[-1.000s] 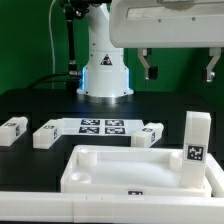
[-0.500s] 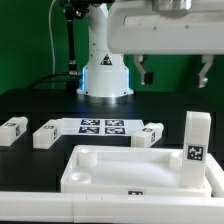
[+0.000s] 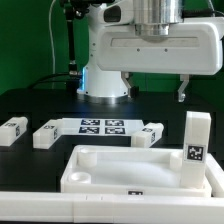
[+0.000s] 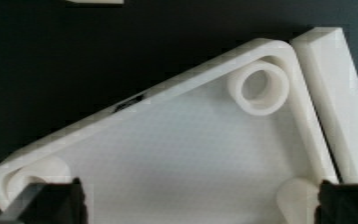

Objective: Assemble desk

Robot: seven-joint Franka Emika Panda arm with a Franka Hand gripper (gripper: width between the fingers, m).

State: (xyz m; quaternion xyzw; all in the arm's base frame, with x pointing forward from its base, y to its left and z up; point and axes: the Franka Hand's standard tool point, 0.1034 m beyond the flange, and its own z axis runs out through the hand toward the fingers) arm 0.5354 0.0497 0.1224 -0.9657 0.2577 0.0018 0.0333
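Note:
The white rimmed desk tabletop [image 3: 140,172] lies at the front of the black table. One white leg [image 3: 196,140] stands upright at its corner on the exterior view's right. Three loose legs lie behind it: two on the exterior view's left [image 3: 13,129] [image 3: 47,133] and one right of the middle [image 3: 150,134]. My gripper [image 3: 154,90] hangs high above the table, open and empty. In the wrist view the tabletop [image 4: 158,150] fills the picture with a round corner socket [image 4: 261,90], and the gripper [image 4: 197,205] is spread wide over it.
The marker board [image 3: 100,126] lies flat behind the tabletop, between the loose legs. The robot base [image 3: 105,75] stands at the back. A white ledge [image 3: 110,208] runs along the tabletop's front edge and also shows in the wrist view [image 4: 336,110].
My gripper has moved toward the exterior view's left and somewhat lower, staying open. The desk parts have not moved.

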